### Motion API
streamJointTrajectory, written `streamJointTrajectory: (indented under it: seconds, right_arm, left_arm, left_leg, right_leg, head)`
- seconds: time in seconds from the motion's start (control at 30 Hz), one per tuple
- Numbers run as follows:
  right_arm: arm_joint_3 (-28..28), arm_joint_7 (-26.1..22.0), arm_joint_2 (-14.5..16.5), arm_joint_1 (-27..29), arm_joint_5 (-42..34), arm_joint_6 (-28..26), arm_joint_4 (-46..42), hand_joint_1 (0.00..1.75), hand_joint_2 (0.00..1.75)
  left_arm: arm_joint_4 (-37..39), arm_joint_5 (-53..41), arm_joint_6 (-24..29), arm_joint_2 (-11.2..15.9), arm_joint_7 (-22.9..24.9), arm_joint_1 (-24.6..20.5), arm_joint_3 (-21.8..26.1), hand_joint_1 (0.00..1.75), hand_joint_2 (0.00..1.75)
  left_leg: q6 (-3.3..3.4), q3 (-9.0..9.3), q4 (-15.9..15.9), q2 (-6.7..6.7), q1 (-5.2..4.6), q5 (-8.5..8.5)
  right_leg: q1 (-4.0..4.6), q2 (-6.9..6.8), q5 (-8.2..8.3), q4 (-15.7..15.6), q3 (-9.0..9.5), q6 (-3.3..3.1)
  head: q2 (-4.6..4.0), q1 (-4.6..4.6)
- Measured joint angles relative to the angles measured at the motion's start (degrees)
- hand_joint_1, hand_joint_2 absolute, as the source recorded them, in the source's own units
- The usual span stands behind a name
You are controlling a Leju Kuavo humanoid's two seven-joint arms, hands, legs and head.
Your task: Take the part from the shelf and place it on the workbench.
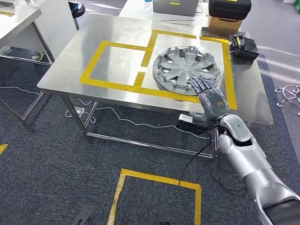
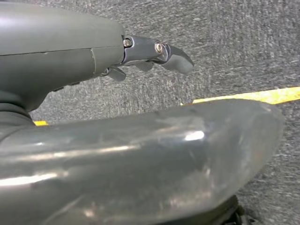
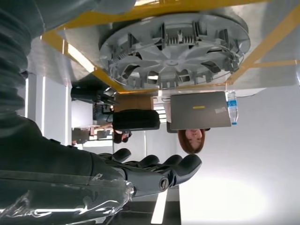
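The part, a grey plastic hubcap (image 1: 185,70), lies inside-up on the steel workbench (image 1: 67,70), within the right-hand rectangle of yellow tape (image 1: 228,65). My right hand (image 1: 210,98) hovers at the hubcap's near edge, its fingers stretched out over the rim and holding nothing. Seen from the right wrist, the hubcap (image 3: 173,44) lies flat on the bench, apart from the straight fingers (image 3: 155,171). My left hand (image 2: 152,54) hangs low over the grey carpet with nothing in it.
At the bench's far side stand a black case (image 1: 229,8) on a cardboard box (image 1: 222,23), a laptop (image 1: 175,5) and a small black device (image 1: 244,46). A person (image 3: 192,138) sits behind the bench. Cables and a yellow taped square (image 1: 159,180) lie on the carpet.
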Motion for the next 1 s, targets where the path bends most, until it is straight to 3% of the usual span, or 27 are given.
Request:
streamJointTrajectory:
  seconds: [0.03,0.1,0.17,0.27,0.3,0.37,0.43,0.47,0.5,0.53,0.6,0.67,0.77,0.83,0.93,0.97,1.0]
  right_arm:
    - [-0.08,0.00,0.01,0.21,-0.13,-0.11,0.01,0.00,1.75]
    - [-0.28,-0.02,0.02,0.39,-0.26,-0.43,0.01,0.00,1.75]
    - [-0.41,-0.05,0.06,0.44,-0.39,-0.72,0.01,0.00,1.75]
    - [-0.51,-0.11,0.13,0.81,-0.73,-0.87,0.02,0.00,1.75]
    - [-0.60,-0.14,0.16,0.90,-0.90,-0.97,0.02,0.00,1.75]
    - [-1.15,-0.23,0.32,1.24,-1.71,-1.52,0.13,0.00,1.75]
    - [-2.35,-0.60,0.66,2.27,-3.20,-2.55,0.61,0.00,1.75]
    - [-3.10,-0.92,0.89,3.05,-3.95,-3.14,0.98,0.00,1.75]
    - [-3.82,-1.29,1.10,3.86,-4.54,-3.68,1.39,0.00,1.75]
    - [-4.52,-1.61,1.29,4.60,-4.92,-4.15,1.76,0.00,1.75]
    - [-5.81,-2.08,1.62,5.61,-6.15,-4.73,2.48,0.00,1.75]
    - [-7.83,-2.66,1.99,6.30,-8.91,-5.09,3.72,0.00,1.75]
    - [-11.90,-5.03,3.09,8.01,-13.54,-6.30,7.33,0.00,1.75]
    - [-14.54,-6.54,3.73,9.23,-15.73,-7.02,10.81,0.00,1.75]
    - [-18.71,-6.52,4.60,10.94,-18.46,-7.06,16.40,0.00,1.75]
    - [-20.02,-6.43,4.95,11.80,-19.22,-6.99,18.23,0.00,1.75]
    - [-21.28,-6.38,5.34,12.80,-19.91,-6.86,20.07,0.00,1.75]
  left_arm:
    - [0.00,-0.02,-0.01,0.00,0.00,0.01,0.00,0.00,0.00]
    - [0.00,-0.04,-0.03,0.00,0.00,0.00,0.00,0.00,0.00]
    - [0.00,-0.05,-0.04,0.01,0.00,-0.01,0.00,0.00,0.00]
    - [0.00,-0.06,-0.05,0.02,0.00,0.02,0.00,0.00,0.00]
    - [0.00,-0.06,-0.05,0.02,0.00,0.04,0.00,0.00,0.00]
    - [0.00,-0.05,-0.04,0.03,0.00,0.04,0.00,0.00,0.00]
    - [0.00,-0.02,-0.04,0.05,0.00,0.08,0.00,0.00,0.00]
    - [0.00,0.00,-0.04,0.05,0.00,0.13,0.00,0.00,0.00]
    - [0.00,0.02,-0.03,0.05,0.00,0.19,0.00,0.00,0.00]
    - [0.00,0.03,-0.03,0.05,0.00,0.23,0.00,0.00,0.00]
    - [0.00,0.07,0.02,0.07,-0.02,0.20,0.00,0.00,0.00]
    - [0.00,0.16,0.09,0.01,-0.11,0.15,0.00,0.00,0.00]
    - [0.00,0.31,0.25,0.00,-0.28,0.49,0.04,0.00,0.00]
    - [0.00,0.46,0.35,0.02,-0.36,0.66,0.09,0.00,0.00]
    - [0.00,0.66,0.36,-0.01,-0.37,0.89,0.13,0.00,0.00]
    - [0.00,0.69,0.39,-0.01,-0.37,1.06,0.15,0.00,0.00]
    - [0.00,0.72,0.45,-0.01,-0.37,1.25,0.19,0.00,0.00]
  left_leg:
    - [-0.10,-0.21,0.01,-0.01,-0.02,0.23]
    - [-0.46,-0.45,0.05,-0.02,-0.10,0.59]
    - [-1.06,-0.67,0.05,-0.02,-0.21,1.01]
    - [-2.17,-0.97,-0.21,0.02,-0.10,1.57]
    - [-2.51,-1.29,0.22,0.06,-0.07,0.99]
    - [-3.08,-3.32,4.75,0.14,-0.02,-2.52]
    - [-3.45,-6.48,12.71,0.17,0.01,-6.89]
    - [-3.53,-7.42,15.50,0.17,0.02,-8.01]
    - [-3.56,-7.39,16.31,0.18,0.02,-8.08]
    - [-3.55,-6.13,14.71,0.19,0.04,-7.13]
    - [-3.52,-1.16,6.92,0.22,0.10,-4.23]
    - [-2.92,2.32,1.01,0.04,0.13,-2.74]
    - [-1.38,2.47,-0.01,-0.15,0.02,-2.20]
    - [-0.39,2.13,-0.14,-0.12,0.08,-1.59]
    - [0.31,1.19,-0.18,-0.11,0.00,-0.80]
    - [0.33,0.86,-0.16,-0.11,-0.05,-0.57]
    - [0.29,0.58,-0.14,-0.12,-0.07,-0.36]
  right_leg:
    - [0.02,0.00,1.13,-2.64,1.99,-0.17]
    - [0.11,0.00,3.69,-11.09,7.53,-0.58]
    - [0.33,0.06,4.71,-15.96,10.40,-1.09]
    - [0.49,0.15,5.44,-16.51,10.10,-2.14]
    - [0.39,0.12,5.82,-16.67,9.90,-2.54]
    - [0.17,-0.01,6.59,-16.95,9.29,-3.12]
    - [0.18,-0.11,7.19,-16.96,8.44,-3.28]
    - [0.18,-0.16,7.48,-16.95,8.02,-3.25]
    - [0.17,-0.20,7.78,-16.94,7.62,-3.18]
    - [0.13,-0.22,8.07,-16.93,7.24,-3.06]
    - [0.13,-0.18,8.59,-16.78,6.59,-2.63]
    - [0.33,-0.10,9.01,-16.48,6.03,-2.10]
    - [0.32,-0.11,9.65,-16.74,5.77,-1.18]
    - [0.15,-0.14,8.13,-15.11,4.90,-0.61]
    - [0.12,-0.12,1.72,-4.54,0.75,-0.10]
    - [0.13,-0.11,0.32,-1.42,-0.24,-0.05]
    - [0.14,-0.10,-0.02,-0.36,-0.21,-0.10]
  head:
    - [0.00,0.00]
    - [0.00,-0.01]
    - [0.00,-0.07]
    - [0.00,-0.09]
    - [0.00,-0.10]
    - [0.00,-0.21]
    - [0.00,-0.27]
    - [0.00,-0.27]
    - [0.00,-0.27]
    - [0.00,-0.27]
    - [0.00,-0.32]
    - [0.00,-0.32]
    - [0.00,-0.28]
    - [0.00,-0.14]
    - [0.00,0.08]
    - [0.00,0.08]
    - [0.00,0.09]
